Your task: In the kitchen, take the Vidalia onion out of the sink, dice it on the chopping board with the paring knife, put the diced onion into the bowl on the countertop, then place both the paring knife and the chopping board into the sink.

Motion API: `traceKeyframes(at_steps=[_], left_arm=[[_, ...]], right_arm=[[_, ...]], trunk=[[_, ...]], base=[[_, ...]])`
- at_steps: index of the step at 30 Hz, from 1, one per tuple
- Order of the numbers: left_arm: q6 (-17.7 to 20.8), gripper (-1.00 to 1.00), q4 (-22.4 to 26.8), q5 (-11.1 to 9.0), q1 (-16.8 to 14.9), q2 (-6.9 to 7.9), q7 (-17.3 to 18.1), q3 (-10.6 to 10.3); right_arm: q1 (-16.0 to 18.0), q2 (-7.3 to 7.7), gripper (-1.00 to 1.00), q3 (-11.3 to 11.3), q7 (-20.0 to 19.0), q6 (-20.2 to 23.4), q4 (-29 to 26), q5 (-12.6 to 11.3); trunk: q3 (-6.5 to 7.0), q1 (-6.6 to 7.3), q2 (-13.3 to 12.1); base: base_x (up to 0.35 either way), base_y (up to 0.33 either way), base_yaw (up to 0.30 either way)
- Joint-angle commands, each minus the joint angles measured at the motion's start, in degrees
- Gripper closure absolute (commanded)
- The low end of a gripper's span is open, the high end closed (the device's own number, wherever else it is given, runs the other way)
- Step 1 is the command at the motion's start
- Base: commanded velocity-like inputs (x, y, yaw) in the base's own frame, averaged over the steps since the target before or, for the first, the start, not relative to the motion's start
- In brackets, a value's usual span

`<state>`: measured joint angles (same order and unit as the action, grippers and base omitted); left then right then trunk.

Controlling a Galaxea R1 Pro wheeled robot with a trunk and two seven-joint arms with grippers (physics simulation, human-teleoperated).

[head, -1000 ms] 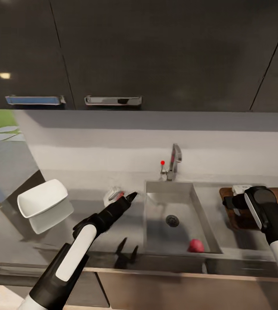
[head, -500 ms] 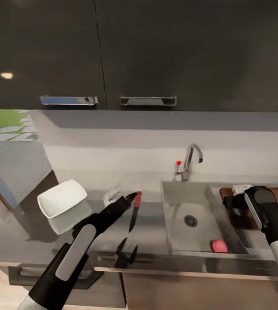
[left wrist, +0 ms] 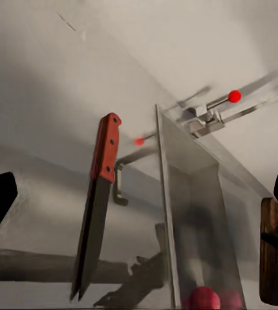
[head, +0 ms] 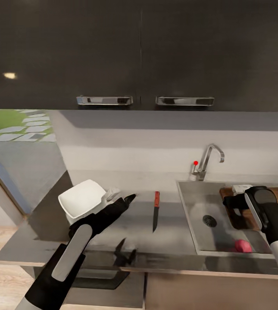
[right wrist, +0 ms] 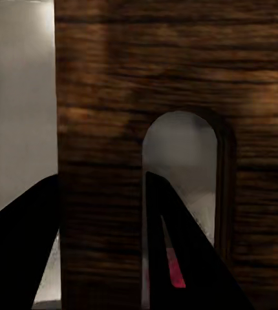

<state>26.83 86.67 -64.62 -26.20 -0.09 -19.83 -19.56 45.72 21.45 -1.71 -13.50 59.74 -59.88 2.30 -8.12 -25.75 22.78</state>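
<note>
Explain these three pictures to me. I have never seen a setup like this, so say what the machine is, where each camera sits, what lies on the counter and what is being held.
This is a simulated two-armed wheeled robot at a kitchen counter. The big picture comes from a camera on its head, looking down over both arms. The other two come from cameras near each gripper, looking along its fingers.

On the counter lie a white bowl and a red-handled knife, which also shows from the left wrist. A sink with a tap holds a pinkish-red onion.

The left gripper hangs open beside the bowl, holding nothing. The right gripper has one finger through the handle slot of a wooden chopping board and one at the board's edge, so it appears to grip it.
</note>
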Motion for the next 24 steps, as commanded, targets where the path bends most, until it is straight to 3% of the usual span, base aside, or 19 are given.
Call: traceKeyframes(at_steps=[1, 6, 10, 13, 24], left_arm=[[0.1, -1.00, 0.1, -0.7, 0.0, 0.20, -0.6, 0.0], [-0.1, -1.00, 0.1, -3.6, 0.2, 1.79, -0.7, 0.0], [-0.1, -1.00, 0.1, -4.3, 0.2, 2.55, -0.7, 0.0], [-0.3, -1.00, 1.0, -4.8, 0.8, 3.52, 0.3, 1.0], [-0.3, -1.00, 2.8, -4.8, 0.8, 3.55, 0.4, 1.1]], right_arm=[[0.1, 0.03, 1.00, -0.1, -0.3, 0.3, -0.1, 0.7], [0.1, 0.22, 1.00, -0.3, -0.3, 0.3, 0.0, 0.6], [0.1, 0.32, 1.00, -2.2, -0.3, 0.3, 0.0, 0.5], [0.8, -0.35, 1.00, -2.9, -0.5, -0.1, 0.1, -0.6], [0.8, -0.35, 1.00, -2.9, -0.5, -0.1, 0.1, 0.1]], trunk=[[-0.12, -0.04, 0.1], [-0.12, -0.04, 0.1], [-0.12, -0.04, 0.1], [-0.13, -0.04, 0.1], [-0.13, -0.04, 0.1]], base=[[0.000, 0.324, 0.000], [0.000, 0.324, 0.000], [0.000, 0.324, 0.000], [0.000, 0.000, 0.000], [0.000, 0.000, 0.000]])
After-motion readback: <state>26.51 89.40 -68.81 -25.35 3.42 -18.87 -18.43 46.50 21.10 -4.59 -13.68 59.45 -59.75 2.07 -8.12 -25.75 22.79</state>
